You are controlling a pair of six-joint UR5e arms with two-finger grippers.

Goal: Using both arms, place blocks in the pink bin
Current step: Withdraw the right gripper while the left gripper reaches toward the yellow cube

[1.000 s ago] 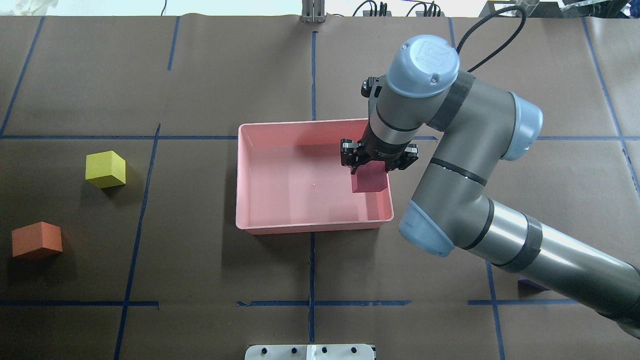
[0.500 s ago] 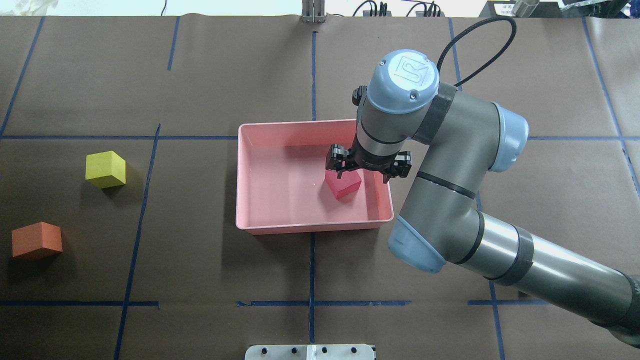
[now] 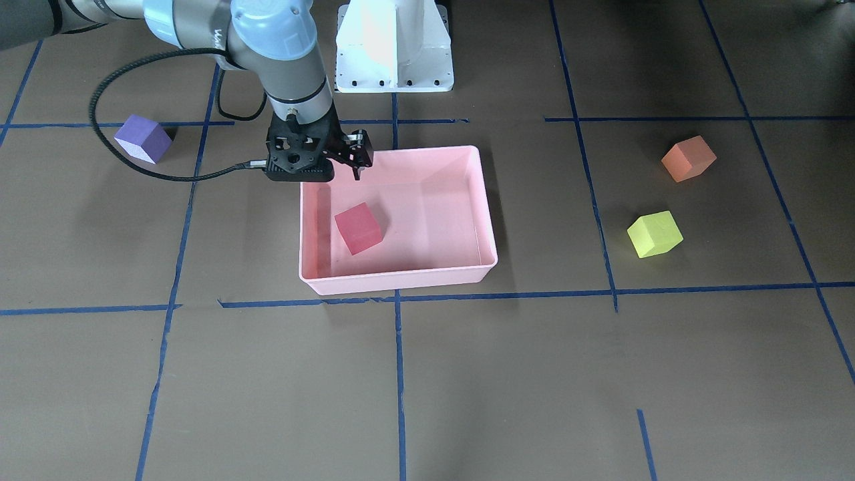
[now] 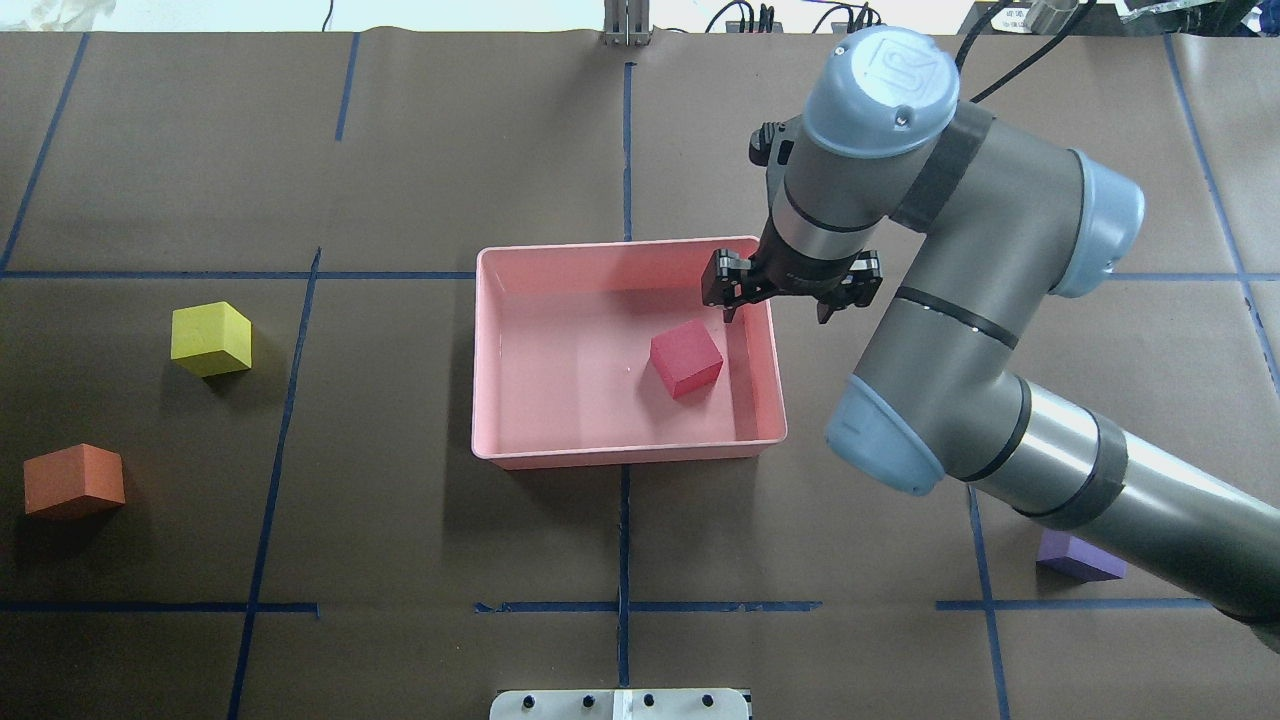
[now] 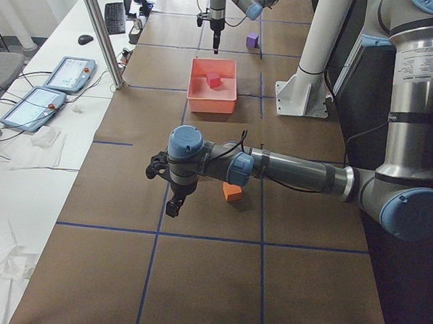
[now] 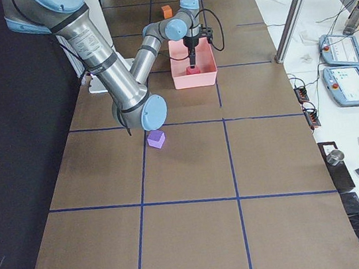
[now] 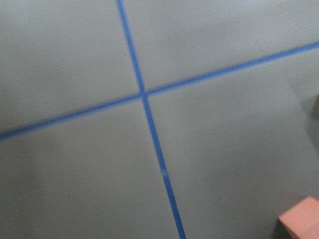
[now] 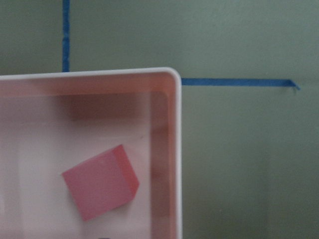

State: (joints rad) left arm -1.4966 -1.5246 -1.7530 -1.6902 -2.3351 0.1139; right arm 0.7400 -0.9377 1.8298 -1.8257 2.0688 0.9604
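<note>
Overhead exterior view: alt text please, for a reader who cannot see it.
A red block lies in the pink bin at mid-table, with the right gripper open and empty over the bin's right side. A yellow block and an orange block sit at left; a purple block shows beside the right arm.

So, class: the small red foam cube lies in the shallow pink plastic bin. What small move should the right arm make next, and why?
Probably swing the right end effector from the shallow pink plastic bin toward the small purple foam cube. Its jaws stand open and empty, the small red foam cube lies free on the bin floor, and the purple one sits outside.
</note>
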